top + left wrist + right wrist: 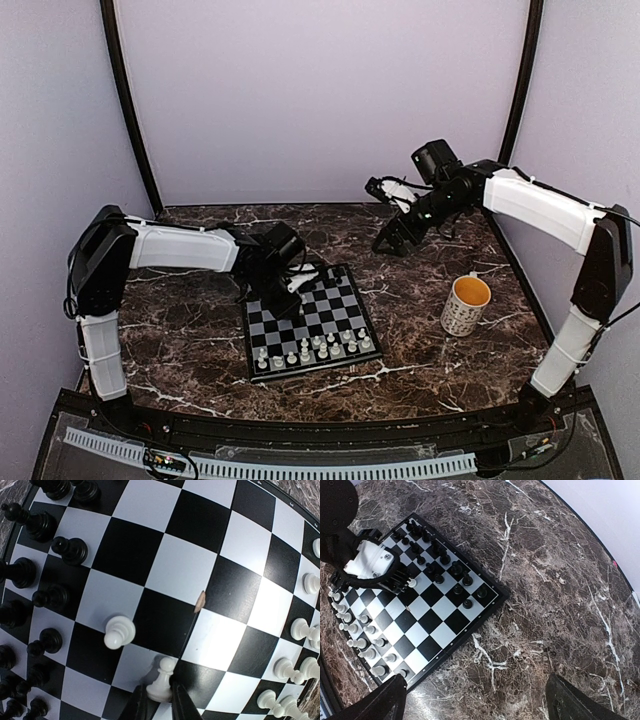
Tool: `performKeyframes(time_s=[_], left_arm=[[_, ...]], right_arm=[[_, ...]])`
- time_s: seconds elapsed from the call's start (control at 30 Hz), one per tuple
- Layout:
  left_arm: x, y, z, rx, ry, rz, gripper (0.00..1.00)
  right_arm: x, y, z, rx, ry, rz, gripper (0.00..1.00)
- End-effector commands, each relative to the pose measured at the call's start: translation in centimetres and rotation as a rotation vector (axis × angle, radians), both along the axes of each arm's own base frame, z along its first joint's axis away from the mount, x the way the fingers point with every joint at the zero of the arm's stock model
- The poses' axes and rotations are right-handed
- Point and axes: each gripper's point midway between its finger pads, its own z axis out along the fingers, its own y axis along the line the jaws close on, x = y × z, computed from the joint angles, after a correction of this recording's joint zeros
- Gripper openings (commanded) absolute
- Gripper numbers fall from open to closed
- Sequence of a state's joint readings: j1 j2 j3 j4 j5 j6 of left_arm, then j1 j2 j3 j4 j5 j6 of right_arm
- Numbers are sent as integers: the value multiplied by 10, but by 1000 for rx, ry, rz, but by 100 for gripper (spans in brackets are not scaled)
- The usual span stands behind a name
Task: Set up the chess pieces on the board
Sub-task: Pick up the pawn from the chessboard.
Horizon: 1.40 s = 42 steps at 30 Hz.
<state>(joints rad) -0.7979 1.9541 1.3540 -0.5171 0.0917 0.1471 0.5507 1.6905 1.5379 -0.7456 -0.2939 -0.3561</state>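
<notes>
Over the black-and-white checkered board (165,565), with left pincer (160,692) pinching the tiny white pawn (163,676), lift straight up slowly.

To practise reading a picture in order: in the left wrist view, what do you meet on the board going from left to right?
black pieces → lone white pawn → second white pawn, at the bottom edge → tan speck → white pieces
</notes>
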Motion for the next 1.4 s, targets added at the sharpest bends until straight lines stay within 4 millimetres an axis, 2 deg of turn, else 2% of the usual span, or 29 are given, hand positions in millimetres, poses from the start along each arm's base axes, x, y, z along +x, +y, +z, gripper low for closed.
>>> performKeyframes(time_s=[0.0, 0.07, 0.27, 0.5, 0.67, 0.77, 0.97, 1.17, 1.27, 1.33, 1.37], left_arm=[[-1, -2, -1, 16, -12, -17, 19], [-2, -3, -2, 16, -12, -18, 20], [1, -7, -1, 12, -34, -21, 23], [-1, -10, -4, 5, -30, -30, 24], [-2, -12, -4, -3, -29, -31, 15], [0, -11, 3, -6, -50, -19, 10], [-4, -19, 48, -146, -103, -38, 7], [-12, -36, 111, -421, -160, -62, 7], [-8, -33, 144, -551, -210, -42, 8], [-8, -30, 160, -617, -231, -39, 8], [-10, -29, 161, -634, -227, -43, 8]], right_arm=[[21, -14, 18, 54, -57, -109, 98], [24, -15, 19, 75, -35, -116, 99], [13, -7, 11, 107, 30, -57, 98], [7, -4, 7, 109, 56, -23, 94], [6, -3, -2, 101, 68, -11, 90], [4, -1, -2, 108, 77, 8, 87], [3, 14, 16, 192, 112, 43, 82], [-1, 46, 38, 358, 265, 106, 71], [-17, 66, 43, 488, 388, 138, 70], [-32, 79, 38, 490, 423, 177, 69], [-41, 86, 37, 491, 449, 204, 69]])
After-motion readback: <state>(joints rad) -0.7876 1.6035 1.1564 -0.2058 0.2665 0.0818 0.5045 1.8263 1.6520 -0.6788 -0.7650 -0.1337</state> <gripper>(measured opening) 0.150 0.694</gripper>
